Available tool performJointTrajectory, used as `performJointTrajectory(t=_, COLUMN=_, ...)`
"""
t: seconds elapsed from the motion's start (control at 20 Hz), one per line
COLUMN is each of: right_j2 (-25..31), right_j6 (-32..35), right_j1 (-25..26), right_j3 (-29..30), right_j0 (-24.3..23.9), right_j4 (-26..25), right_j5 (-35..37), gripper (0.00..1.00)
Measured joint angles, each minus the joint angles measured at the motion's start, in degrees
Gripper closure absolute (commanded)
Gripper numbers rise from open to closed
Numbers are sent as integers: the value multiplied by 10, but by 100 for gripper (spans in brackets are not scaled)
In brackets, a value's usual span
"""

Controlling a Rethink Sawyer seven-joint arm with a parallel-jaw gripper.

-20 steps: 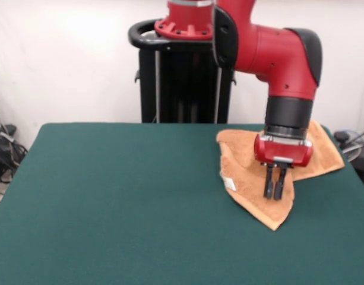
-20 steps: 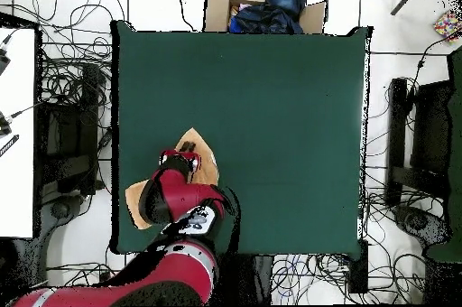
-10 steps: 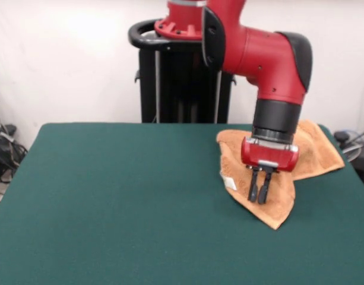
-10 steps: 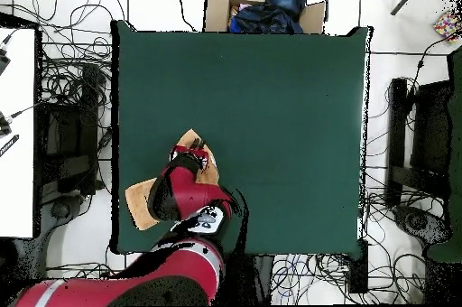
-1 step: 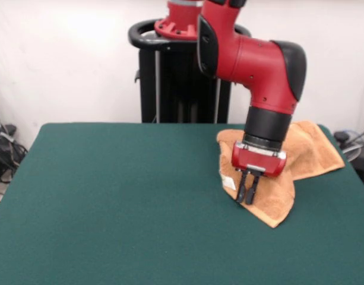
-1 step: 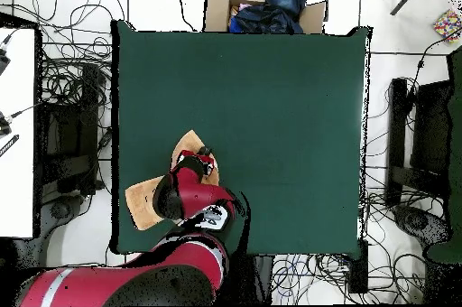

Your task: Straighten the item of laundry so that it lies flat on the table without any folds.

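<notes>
The item of laundry (image 5: 273, 202) is an orange-tan towel lying folded on the right part of the green table (image 5: 110, 196). One pointed corner faces the front, another flap spreads toward the right edge, and a small white tag (image 5: 228, 183) shows at its left edge. My gripper (image 5: 246, 198) points down over the towel's left part beside the tag, fingers close together and shut, with no cloth lifted. In the overhead view the arm covers most of the towel (image 6: 143, 206), and the gripper (image 6: 206, 153) is at its upper tip.
The table (image 6: 271, 123) stretches wide beyond the towel. A cardboard box (image 6: 217, 10) with dark clothing sits past the table's edge, opposite the robot. Cables cover the floor around the table. The black pedestal (image 5: 182, 77) stands behind the table.
The gripper has moved left across the towel, from above its middle to its left edge near the tag. The towel has kept its shape and place.
</notes>
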Motion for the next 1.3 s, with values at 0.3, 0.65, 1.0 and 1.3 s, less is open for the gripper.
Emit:
performJointTrajectory(t=0.3, right_j2=-1, right_j6=0, right_j1=-42, right_j3=7, right_j0=0, right_j4=0, right_j5=109, gripper=100)
performJointTrajectory(t=0.65, right_j2=-5, right_j6=0, right_j1=-104, right_j3=29, right_j0=4, right_j4=0, right_j5=163, gripper=100)
performJointTrajectory(t=1.0, right_j2=4, right_j6=0, right_j1=-139, right_j3=52, right_j0=-5, right_j4=0, right_j5=164, gripper=100)
performJointTrajectory(t=1.3, right_j2=36, right_j6=0, right_j1=-111, right_j3=63, right_j0=-35, right_j4=0, right_j5=144, gripper=100)
